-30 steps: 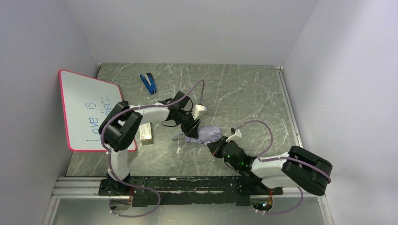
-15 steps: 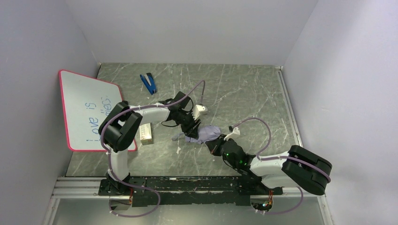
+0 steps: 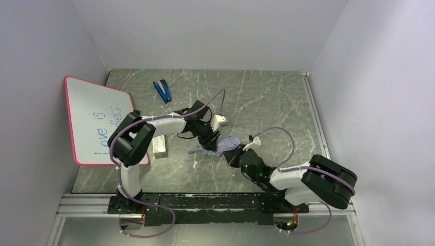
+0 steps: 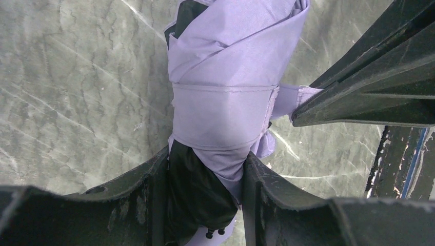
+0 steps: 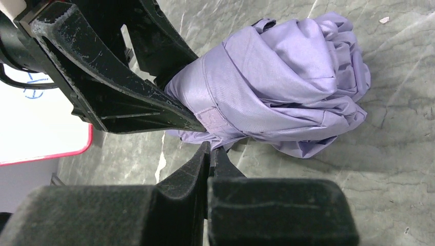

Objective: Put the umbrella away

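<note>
Right wrist view: the right pincer, clamped fully shut, pinches the end of the closure strap of the umbrella, a bundled lavender roll lying mid-tabletop. Beyond it, the left pincer, half spread, grips the roll's end on both sides.

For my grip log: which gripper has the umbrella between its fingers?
The left gripper: its fingers clamp the umbrella from both sides. The right gripper is shut, tips pinching the strap.
</note>
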`<state>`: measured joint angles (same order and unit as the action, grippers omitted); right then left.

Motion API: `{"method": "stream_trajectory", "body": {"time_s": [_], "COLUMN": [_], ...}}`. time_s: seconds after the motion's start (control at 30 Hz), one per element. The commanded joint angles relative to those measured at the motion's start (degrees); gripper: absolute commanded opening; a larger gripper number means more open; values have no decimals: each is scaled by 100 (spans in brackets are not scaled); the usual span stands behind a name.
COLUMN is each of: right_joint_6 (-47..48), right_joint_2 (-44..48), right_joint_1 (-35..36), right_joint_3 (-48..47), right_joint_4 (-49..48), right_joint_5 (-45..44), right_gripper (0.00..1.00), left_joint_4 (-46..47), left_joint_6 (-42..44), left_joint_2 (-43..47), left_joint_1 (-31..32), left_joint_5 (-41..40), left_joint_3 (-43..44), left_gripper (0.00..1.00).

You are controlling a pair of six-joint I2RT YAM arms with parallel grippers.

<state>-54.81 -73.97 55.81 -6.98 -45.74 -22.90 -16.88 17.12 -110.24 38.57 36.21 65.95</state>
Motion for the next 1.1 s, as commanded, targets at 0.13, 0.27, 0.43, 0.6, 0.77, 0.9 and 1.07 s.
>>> {"method": "stream_trajectory", "body": {"time_s": [0.13, 0.27, 0.43, 0.6, 0.77, 0.9, 1.07], "right_joint_6": [-186, -218, -314, -338, -361, -424, -513], "right_joint_2": [-92, -183, -373, -612, -764, -900, -1088], "right_joint_1": [-81, -147, -269, -420, -528, -607, -698], "right_joint_3": [-490, -545, -576, -639, -719, -755, -746], "right_joint_4": [-1250, -1261, -1391, -1597, -1693, -1790, -2012], "right_joint_5": [48, 31, 50, 234, 365, 464, 589], "right_gripper": [0, 0, 0, 0, 0, 0, 1], "left_joint_4": [-218, -244, -263, -289, -289, -289, -297], "left_joint_6": [421, 449, 482, 499, 503, 504, 517], "left_joint_2": [-542, -560, -578, -595, -606, -613, -629], "left_joint_1": [-53, -20, 6, 36, 46, 50, 58], "left_joint_5": [-2089, -2082, -2085, -2095, -2093, -2104, -2096], "left_joint_3": [-226, -219, -219, -223, -215, -224, -228], "left_gripper": [5, 5, 5, 5, 5, 5, 5]}}
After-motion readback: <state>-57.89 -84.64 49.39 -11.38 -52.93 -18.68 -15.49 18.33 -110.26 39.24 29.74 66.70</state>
